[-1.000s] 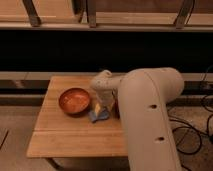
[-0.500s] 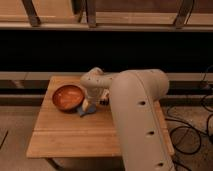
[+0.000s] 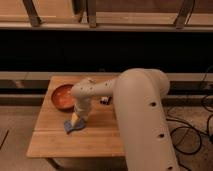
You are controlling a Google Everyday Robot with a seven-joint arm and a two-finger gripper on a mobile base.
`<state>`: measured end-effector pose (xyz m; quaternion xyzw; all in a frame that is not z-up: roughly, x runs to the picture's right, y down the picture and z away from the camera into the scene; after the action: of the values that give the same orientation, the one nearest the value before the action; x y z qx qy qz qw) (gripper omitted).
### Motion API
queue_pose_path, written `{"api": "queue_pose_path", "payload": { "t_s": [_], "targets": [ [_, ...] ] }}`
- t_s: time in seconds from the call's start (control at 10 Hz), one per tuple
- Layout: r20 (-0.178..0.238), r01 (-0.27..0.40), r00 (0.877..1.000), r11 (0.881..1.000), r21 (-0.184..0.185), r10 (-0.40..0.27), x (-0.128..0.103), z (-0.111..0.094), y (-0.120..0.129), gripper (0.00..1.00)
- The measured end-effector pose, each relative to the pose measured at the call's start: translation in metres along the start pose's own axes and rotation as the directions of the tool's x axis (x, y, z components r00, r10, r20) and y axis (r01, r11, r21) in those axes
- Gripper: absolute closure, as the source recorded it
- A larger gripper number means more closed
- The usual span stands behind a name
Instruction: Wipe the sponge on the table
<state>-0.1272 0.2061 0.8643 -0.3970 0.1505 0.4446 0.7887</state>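
The small light-blue sponge (image 3: 72, 125) with a yellowish side lies flat on the light wooden table (image 3: 55, 142), left of centre and in front of the bowl. My gripper (image 3: 78, 119) points down onto the sponge from the end of the big white arm (image 3: 142, 115) and is shut on it, pressing it against the table top. The wrist hides the fingers and part of the sponge.
A round orange-red bowl (image 3: 62, 95) stands at the table's back left, just behind the gripper. A small dark object (image 3: 104, 101) sits by the arm near the table's middle. Black cables (image 3: 192, 130) lie on the floor at right. A dark wall and bench run behind.
The gripper has dragged the sponge leftward and toward the table's front edge, from beside the bowl to in front of it.
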Motion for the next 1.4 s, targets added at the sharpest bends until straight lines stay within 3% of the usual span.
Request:
{"api": "queue_pose_path", "payload": {
  "t_s": [0.2, 0.4, 0.7, 0.8, 1.0, 1.4],
  "targets": [
    [-0.075, -0.085, 0.993, 0.996, 0.041, 0.088, 0.038, -0.003, -0.031, 1.0],
    [-0.11, -0.166, 0.978, 0.978, 0.124, 0.18, 0.061, -0.017, -0.079, 1.0],
    [-0.074, -0.241, 0.962, 0.944, 0.227, 0.264, 0.054, -0.047, -0.143, 1.0],
    [-0.057, -0.239, 0.964, 0.94, 0.244, 0.26, 0.045, -0.052, -0.155, 1.0],
    [-0.039, -0.21, 0.973, 0.943, 0.259, 0.228, 0.026, -0.054, -0.162, 1.0],
    [-0.013, -0.121, 0.992, 0.96, 0.254, 0.129, -0.023, -0.046, -0.148, 1.0]
  ]
}}
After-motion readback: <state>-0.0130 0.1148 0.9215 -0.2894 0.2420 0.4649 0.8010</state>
